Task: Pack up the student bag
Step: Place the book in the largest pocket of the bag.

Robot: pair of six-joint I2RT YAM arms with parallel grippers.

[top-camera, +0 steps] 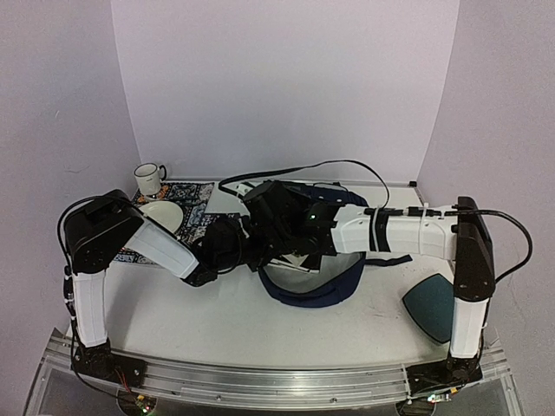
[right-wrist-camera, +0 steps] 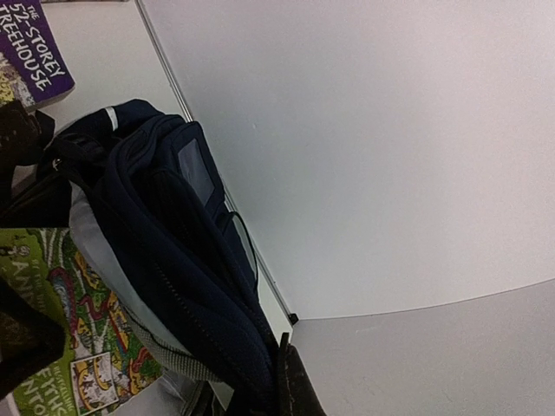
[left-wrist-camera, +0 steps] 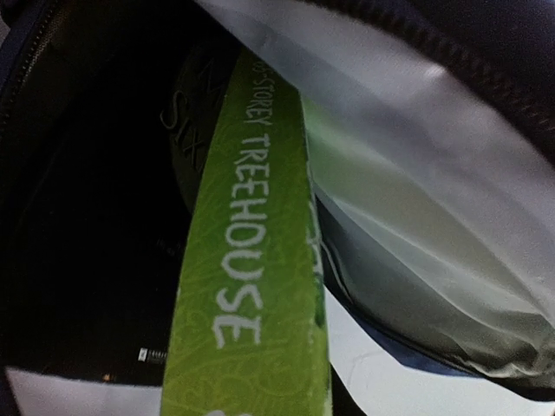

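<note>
Top external: student bag (top-camera: 312, 295) at mid-table, nearer the far edge than the near one, mouth gaping upward, both arms bent in over it.

Left wrist: green Treehouse book (left-wrist-camera: 251, 260) spine-out inside the bag, against the pale grey lining. Depth at the bottom hidden in the dark.

Right wrist: purple 52-Storey Treehouse book (right-wrist-camera: 30, 48) flat on the table (top-camera: 217, 321), outside the bag.

Progress, as a judgement: about midway.
- Done: bag opened, green book at least partly inside.
- Left: seating that book, loading the purple one, then zipping shut.
- Unclear whether the teal flat item (top-camera: 431, 305) by the right edge belongs in the load. Mug and plate look unlikely candidates.

Grippers:
- Right gripper (right-wrist-camera: 293, 381): clenched tight, with the bag's rim fabric drawn down to its finger at the bottom of the right wrist view. Apparently pinching the rim to hold the mouth open.
- Left gripper (top-camera: 238, 247): buried at the bag's mouth, close to the green book. No fingers visible in its own view, so impossible to tell whether grasping or released.

Count:
- One student bag.
- Two Treehouse books, one green and one purple.
- One white mug (top-camera: 149, 178) at the far left corner.
- One pale plate (top-camera: 161, 215) just nearer than the mug.
- One patterned mat (top-camera: 191, 195) under the plate.
- One teal flat item.
- Two arms.
</note>
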